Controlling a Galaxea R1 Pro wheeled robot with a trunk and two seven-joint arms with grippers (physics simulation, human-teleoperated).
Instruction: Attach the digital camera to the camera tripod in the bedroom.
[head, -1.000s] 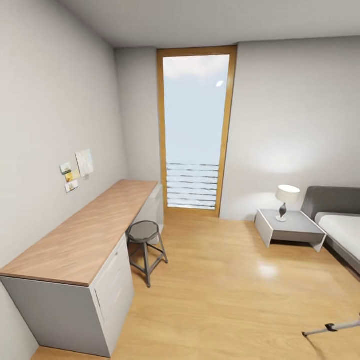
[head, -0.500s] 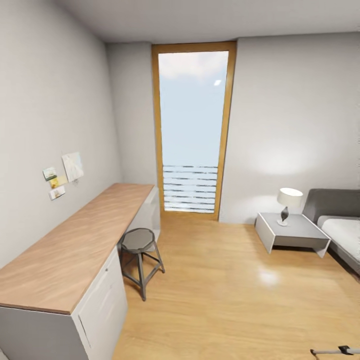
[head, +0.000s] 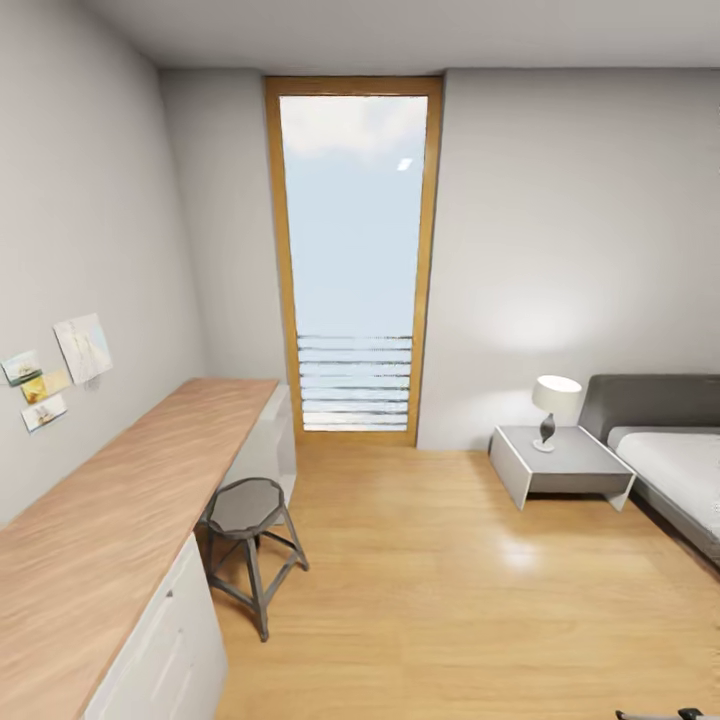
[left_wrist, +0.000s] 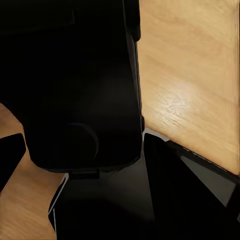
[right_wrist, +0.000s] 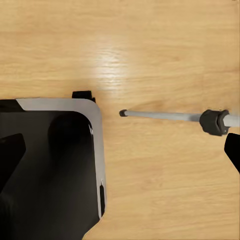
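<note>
Room: grey walls, light wood floor (head: 440, 600). Left of frame: long wood-topped table (head: 110, 520) with a round grey metal stool (head: 247, 510) beside it. Centre: tall wood-framed window (head: 352, 260). Right: grey bedside stand (head: 560, 465) with a white lamp (head: 553, 408), then the grey-framed bed (head: 670, 460).

The silver-legged camera tripod (right_wrist: 175, 116) lies on the floor. Judgement: light, rigid, smooth metal; grasp at a black joint. State of both grippers: cannot tell.

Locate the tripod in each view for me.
Head view: tripod, a sliver of one leg at the bottom right corner, on the wood floor.
Right wrist view: a silver leg with a black joint, seen against the floor.
Left wrist view: dark, unclear shapes over the floor; I cannot make out a tripod among them.
Shared landmark: the wood floor.
</note>
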